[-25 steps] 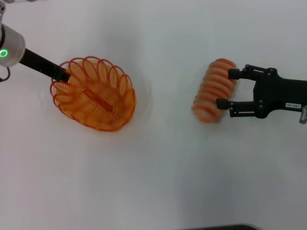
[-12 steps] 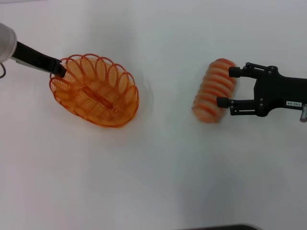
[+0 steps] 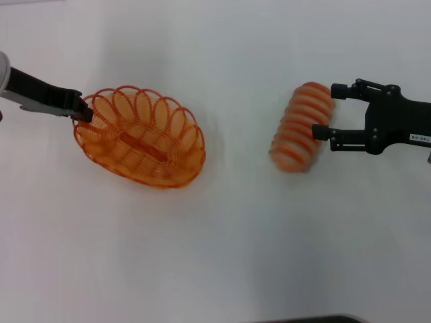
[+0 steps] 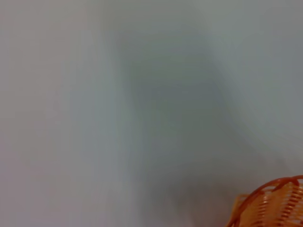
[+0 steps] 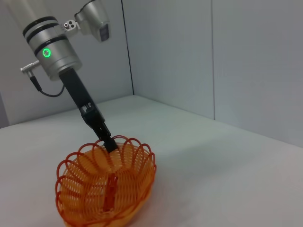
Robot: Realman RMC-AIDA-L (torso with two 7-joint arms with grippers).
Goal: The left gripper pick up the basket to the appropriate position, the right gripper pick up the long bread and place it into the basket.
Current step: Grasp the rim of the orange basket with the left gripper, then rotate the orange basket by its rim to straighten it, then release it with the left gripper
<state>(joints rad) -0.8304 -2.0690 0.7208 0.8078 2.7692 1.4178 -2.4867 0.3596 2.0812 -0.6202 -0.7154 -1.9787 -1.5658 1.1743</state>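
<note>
Head view: I am holding my left gripper [image 3: 85, 113] closed on the looped rim of the orange wire basket [image 3: 141, 145], at the end of the basket farthest from the long bread [image 3: 303, 126]. The basket is sitting on the white table [image 3: 222, 256], well apart from the bread. My right gripper [image 3: 324, 111] is standing open beside the bread, on the side away from the basket: one finger is reaching the bread's far end and the other is hovering above its flank. The jaws are not closed on it.

Left wrist view: I am seeing only a piece of the basket's rim [image 4: 272, 203] against the table surface; my own fingers are not showing here.

Right wrist view: I am looking across at the basket [image 5: 106, 189], with the left gripper [image 5: 110, 143] pinching one rim loop from above. The bread is not showing here.

Risk, in my judgement: the one-loop grip is thin, so the basket may be swinging or slipping once lifted. The right jaws are above the bread's edge, off-centre and askew; closing there could roll or squash the soft loaf, or pick it up end-heavy so it is tipping out short of the basket.
</note>
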